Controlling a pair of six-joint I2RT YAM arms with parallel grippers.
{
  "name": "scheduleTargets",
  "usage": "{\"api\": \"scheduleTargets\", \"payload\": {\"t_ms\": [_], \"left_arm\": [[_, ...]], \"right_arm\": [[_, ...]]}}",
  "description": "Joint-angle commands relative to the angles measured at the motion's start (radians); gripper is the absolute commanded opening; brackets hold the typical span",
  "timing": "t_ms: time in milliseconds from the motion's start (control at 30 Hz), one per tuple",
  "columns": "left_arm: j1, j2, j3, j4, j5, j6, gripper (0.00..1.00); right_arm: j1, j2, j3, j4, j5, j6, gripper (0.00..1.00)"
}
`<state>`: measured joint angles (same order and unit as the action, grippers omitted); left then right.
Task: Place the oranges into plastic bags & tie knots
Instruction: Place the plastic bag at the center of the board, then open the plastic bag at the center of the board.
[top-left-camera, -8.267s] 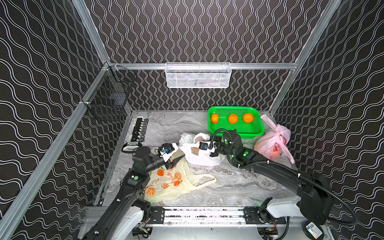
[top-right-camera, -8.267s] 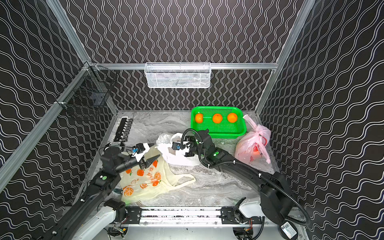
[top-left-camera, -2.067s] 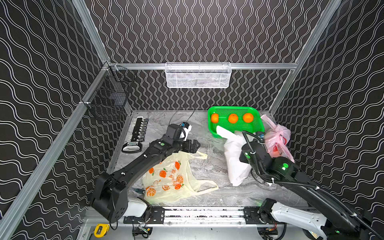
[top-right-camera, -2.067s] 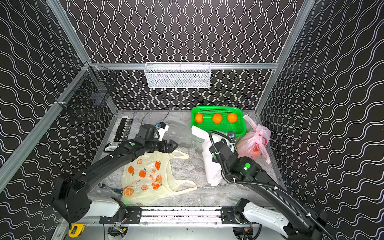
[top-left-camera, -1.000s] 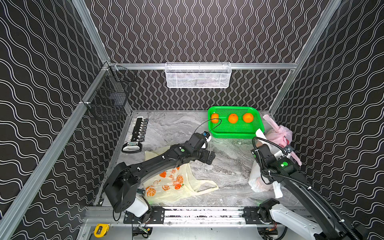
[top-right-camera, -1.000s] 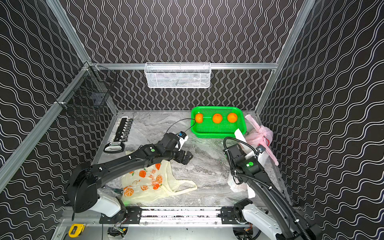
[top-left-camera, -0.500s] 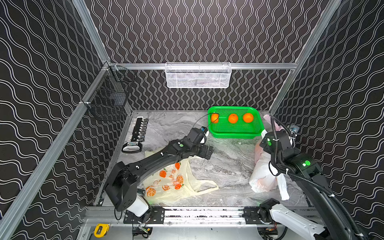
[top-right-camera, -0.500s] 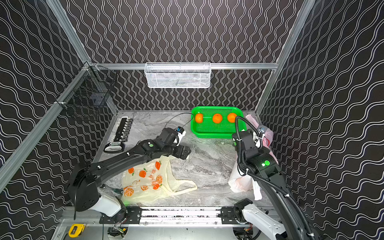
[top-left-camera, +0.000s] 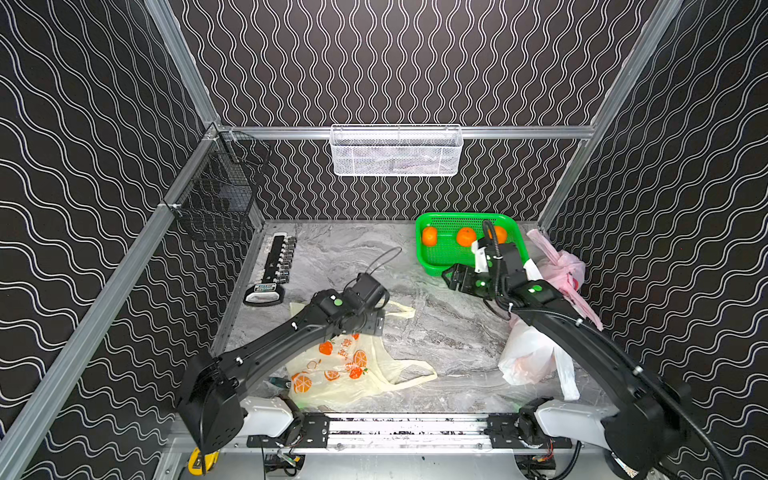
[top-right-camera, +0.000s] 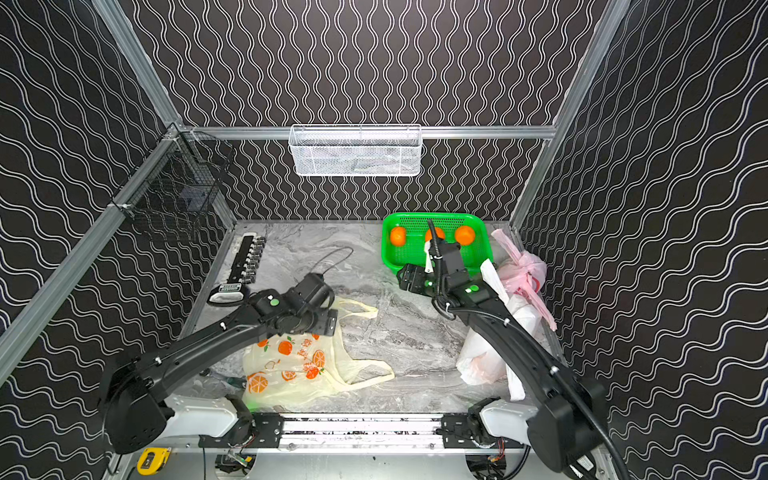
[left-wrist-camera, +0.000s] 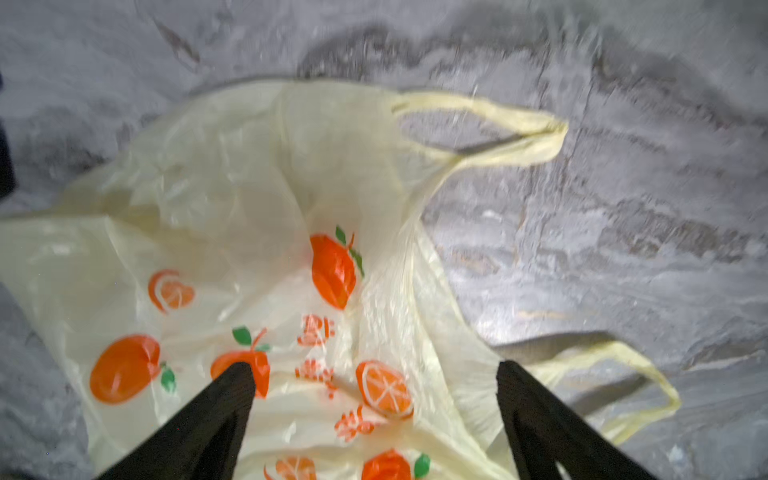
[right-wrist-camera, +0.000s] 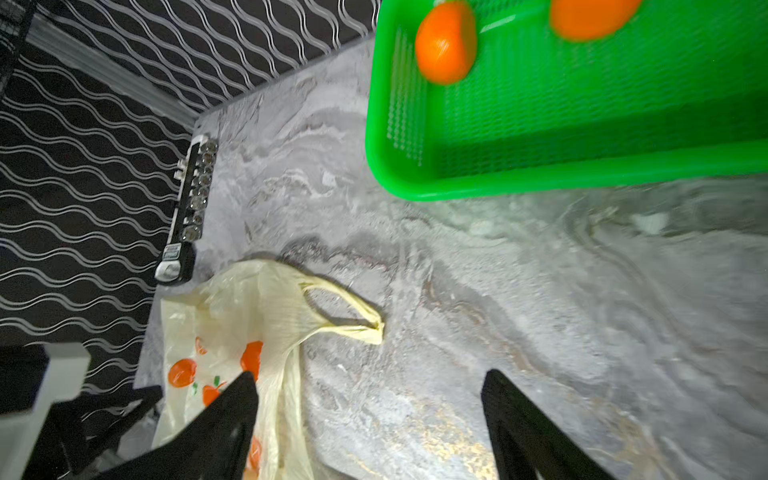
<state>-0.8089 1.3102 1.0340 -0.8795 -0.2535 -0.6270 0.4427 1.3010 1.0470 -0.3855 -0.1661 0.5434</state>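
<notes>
Three oranges (top-left-camera: 429, 235) (top-right-camera: 397, 235) (right-wrist-camera: 445, 43) lie in the green basket (top-left-camera: 434, 270) (top-right-camera: 390, 262) at the back right. The pale yellow bag (top-left-camera: 345, 365) (top-right-camera: 291, 370) (left-wrist-camera: 232, 199) (right-wrist-camera: 253, 299) with orange prints lies flat at the front left. My left gripper (top-left-camera: 376, 324) (top-right-camera: 328, 326) (left-wrist-camera: 372, 365) hangs open and empty over its top edge. My right gripper (top-left-camera: 451, 276) (top-right-camera: 405, 276) (right-wrist-camera: 370, 374) is open and empty just in front of the basket. The white bag (top-left-camera: 528, 353) (top-right-camera: 482, 357) and the pink bag (top-left-camera: 561, 270) (top-right-camera: 523, 270) lie at the right wall.
A black rail of sockets (top-left-camera: 278, 257) (right-wrist-camera: 193, 195) lies along the left edge. A white wire basket (top-left-camera: 395, 151) hangs on the back wall and a black wire basket (top-left-camera: 220, 199) on the left wall. Bare marble shows between the yellow bag and the white bag.
My right gripper set the white bag down by the right wall, let go and swung left to the basket's front. My left gripper came down over the yellow bag.
</notes>
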Motion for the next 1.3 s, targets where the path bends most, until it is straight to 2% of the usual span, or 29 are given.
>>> {"api": "scheduleTargets", "payload": {"t_ms": [0, 100, 233, 433, 667, 1033, 1167, 1267], "left_arm": [[-0.033, -0.021, -0.048, -0.077, 0.042, -0.132, 0.93], [-0.033, 0.003, -0.088, -0.013, 0.103, -0.142, 0.92], [-0.015, 0.065, -0.097, 0.074, 0.129, -0.124, 0.84], [0.037, 0.163, -0.080, 0.151, 0.136, -0.087, 0.84], [0.077, 0.223, -0.099, 0.212, 0.120, -0.054, 0.69], [0.097, 0.259, -0.159, 0.345, 0.181, -0.045, 0.65], [0.097, 0.283, -0.167, 0.358, 0.178, -0.043, 0.55], [0.096, 0.269, -0.172, 0.351, 0.171, -0.039, 0.37]], "right_arm": [[0.000, 0.043, -0.017, 0.112, -0.133, 0.066, 0.86], [0.000, 0.080, -0.021, 0.122, -0.161, 0.055, 0.83], [0.001, 0.097, -0.019, 0.106, -0.181, 0.034, 0.79], [0.000, 0.079, -0.043, 0.098, -0.163, 0.019, 0.78], [0.001, 0.071, -0.043, 0.090, -0.164, 0.016, 0.76], [-0.001, 0.071, -0.033, 0.073, -0.164, 0.012, 0.72], [0.001, 0.069, -0.032, 0.061, -0.155, 0.014, 0.70], [0.001, 0.053, -0.034, 0.056, -0.127, 0.019, 0.68]]}}
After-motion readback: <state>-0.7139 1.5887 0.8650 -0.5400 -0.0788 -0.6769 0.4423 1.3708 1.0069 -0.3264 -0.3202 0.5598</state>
